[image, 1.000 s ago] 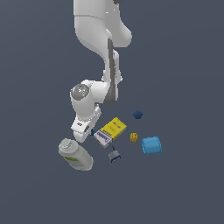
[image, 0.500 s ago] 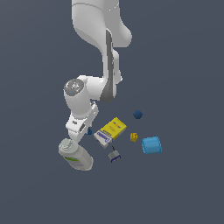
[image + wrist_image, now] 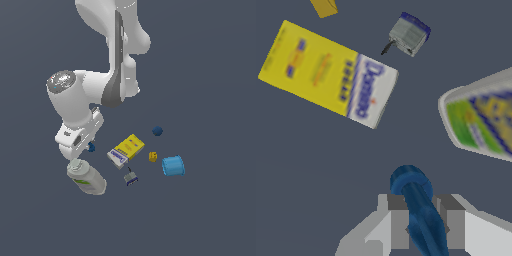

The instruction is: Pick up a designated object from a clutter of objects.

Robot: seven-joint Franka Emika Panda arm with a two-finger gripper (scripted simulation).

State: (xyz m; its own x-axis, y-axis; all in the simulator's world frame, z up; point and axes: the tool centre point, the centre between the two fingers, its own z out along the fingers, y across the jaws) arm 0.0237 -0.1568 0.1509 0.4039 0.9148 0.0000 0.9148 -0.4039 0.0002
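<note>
A white Franka arm (image 3: 95, 90) bends low over a dark floor, its gripper (image 3: 82, 145) just above a whitish bottle with a green label (image 3: 87, 178) standing upright. A small dark blue piece (image 3: 91, 147) shows at the gripper's edge. To the exterior view's right lie a yellow box (image 3: 127, 150), a grey-and-blue piece (image 3: 131, 177), a tiny yellow cube (image 3: 153, 156), a light blue cylinder (image 3: 173, 165) and a dark blue ball-like piece (image 3: 157, 131).

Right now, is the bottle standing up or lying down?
Standing up. The bottle stands on its base, cap pointing up.
</note>
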